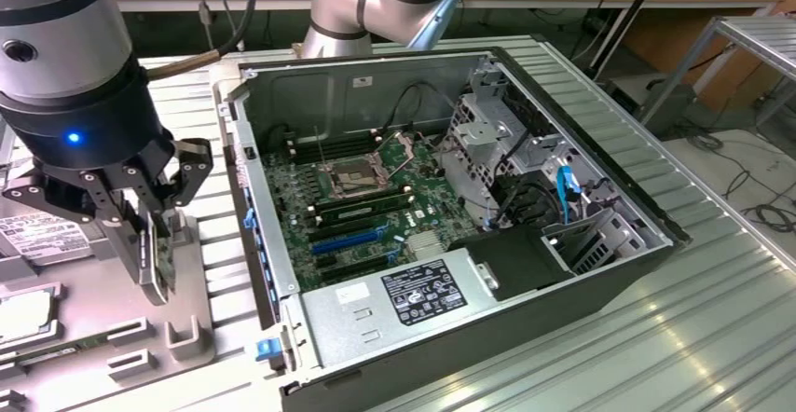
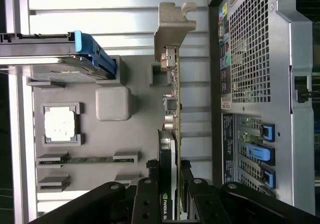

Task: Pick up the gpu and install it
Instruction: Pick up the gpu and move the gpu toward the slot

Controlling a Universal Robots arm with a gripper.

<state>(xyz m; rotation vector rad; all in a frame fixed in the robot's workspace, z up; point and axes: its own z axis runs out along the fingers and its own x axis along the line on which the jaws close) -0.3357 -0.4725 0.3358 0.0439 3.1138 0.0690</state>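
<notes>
My gripper [image 1: 140, 221] is shut on the gpu [image 1: 152, 258], which stands on edge over the grey parts tray [image 1: 186, 337] at the exterior view's left, beside the open computer case [image 1: 647, 226]. In the wrist view the gpu [image 2: 173, 109] runs edge-on away from my gripper [image 2: 168, 173], a black finger [image 2: 149, 184] pressed on each side. Its silver bracket [image 2: 172, 27] is at the far end. Whether the card still touches the tray I cannot tell. The motherboard [image 1: 361, 193] lies exposed in the case, with blue slots [image 1: 349, 240].
On the tray lie a hard drive [image 2: 60, 59] with a blue clip, a processor [image 2: 60, 124] and a green memory stick [image 2: 85, 160]. The case's rear panel [image 2: 250, 74] stands close beside the card. A power supply [image 1: 398, 295] and drive cage [image 1: 486, 142] sit inside the case.
</notes>
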